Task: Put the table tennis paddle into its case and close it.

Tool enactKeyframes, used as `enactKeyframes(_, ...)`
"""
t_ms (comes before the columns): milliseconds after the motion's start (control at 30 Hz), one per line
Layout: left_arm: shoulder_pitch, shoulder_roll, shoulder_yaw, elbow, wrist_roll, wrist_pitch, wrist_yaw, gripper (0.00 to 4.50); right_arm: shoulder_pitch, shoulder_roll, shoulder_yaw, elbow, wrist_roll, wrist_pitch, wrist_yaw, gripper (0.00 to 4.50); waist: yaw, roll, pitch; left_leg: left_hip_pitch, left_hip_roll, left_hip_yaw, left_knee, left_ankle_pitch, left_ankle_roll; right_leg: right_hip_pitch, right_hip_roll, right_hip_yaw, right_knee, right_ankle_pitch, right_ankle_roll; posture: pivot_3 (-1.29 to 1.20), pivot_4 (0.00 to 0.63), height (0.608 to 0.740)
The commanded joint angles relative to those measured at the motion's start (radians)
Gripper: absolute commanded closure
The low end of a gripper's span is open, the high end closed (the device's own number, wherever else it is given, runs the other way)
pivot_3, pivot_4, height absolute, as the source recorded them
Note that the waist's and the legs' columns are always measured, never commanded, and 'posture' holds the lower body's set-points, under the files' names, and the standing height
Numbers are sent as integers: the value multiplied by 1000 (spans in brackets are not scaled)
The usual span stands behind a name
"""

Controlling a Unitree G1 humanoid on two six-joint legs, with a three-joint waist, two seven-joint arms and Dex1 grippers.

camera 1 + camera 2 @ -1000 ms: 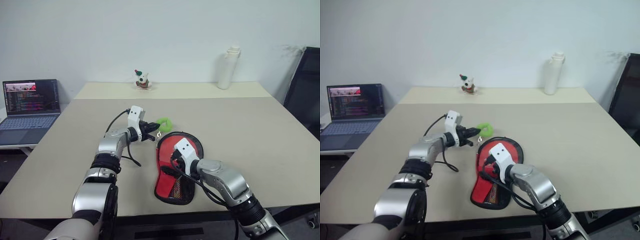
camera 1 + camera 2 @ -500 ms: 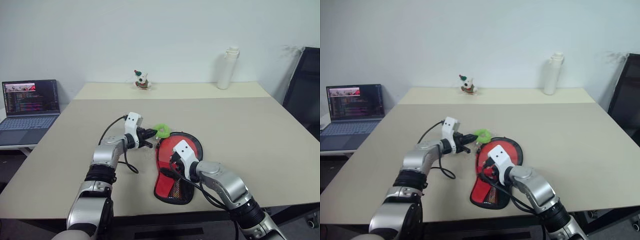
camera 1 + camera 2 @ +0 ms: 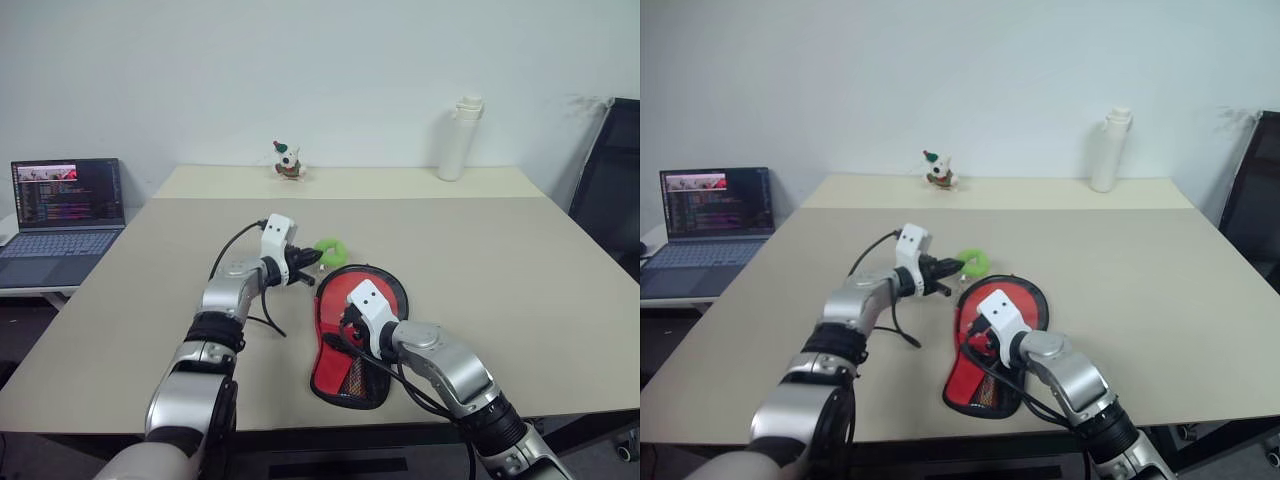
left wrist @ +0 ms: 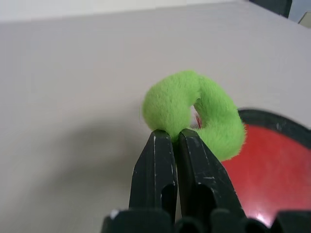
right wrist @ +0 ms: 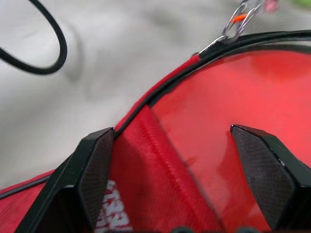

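one paddle (image 3: 362, 296), red face up, lying inside the open case (image 3: 352, 382) on the near middle of the table (image 3: 520, 260); round face toward the far side, handle end toward the near edge, handle hidden under the right arm. case: red fabric with black edging, black mesh and a patch of white print at the near end; its rim runs around the red face, and a small metal zip chain (image 5: 236, 20) sits at the far rim

one right gripper (image 5: 184, 170), fingers spread wide, hovering low over the case's left rim where the red fabric meets the paddle face; one finger (image 5: 90, 174) over the fabric side, the other over the red rubber; nothing clamped between them, and contact with the surface cannot be told

one left gripper (image 4: 176, 145), fingers pressed together on a fluffy green ring (image 4: 194, 109), pinching its near edge; ring held just beyond the far left rim of the case, above the table. a black cable (image 3: 262, 318) loops from the left arm onto the table beside the case

one laptop (image 3: 62, 210), screen lit, on a lower surface off the table's left side

one small toy figure (image 3: 288, 160), white with a red and green top, at the table's far edge, left of centre

one white bottle (image 3: 460, 136), upright, at the far edge toward the right

one dark chair (image 3: 610, 200) at the right of the table
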State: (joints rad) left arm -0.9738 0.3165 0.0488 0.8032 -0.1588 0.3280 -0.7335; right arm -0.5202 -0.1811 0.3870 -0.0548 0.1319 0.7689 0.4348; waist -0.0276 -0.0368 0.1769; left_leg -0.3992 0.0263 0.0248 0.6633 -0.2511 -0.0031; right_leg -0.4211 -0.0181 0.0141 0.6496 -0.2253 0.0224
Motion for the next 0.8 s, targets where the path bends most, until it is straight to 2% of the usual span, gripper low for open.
enactKeyframes(33,-69,-10,-16,72,26,-88,-9,4461,45,-18,16,59,-30,30,-2,384,0,0,-1,0,0,0,0,0,0,0,0,0,0,0,0,0,150,740)
enactKeyframes(367,-202,-48,-50,341,116,-245,12,4461,92,-22,37,48,-47,52,14,384,3,-3,-3,0,-1,1,0,0,0,1,0,-1,0,-2,4,0,150,740)
enactKeyframes(600,-280,-91,-63,479,194,-315,129,4461,100,-16,44,40,-53,64,17,384,4,-3,-4,0,-1,1,0,0,0,1,0,-1,0,-2,4,0,150,740)
enactKeyframes(800,-334,-136,-62,522,246,-357,231,4461,123,-12,55,19,-51,83,14,384,6,-4,-4,0,-1,1,0,0,0,1,0,-1,-1,-2,4,0,150,740)
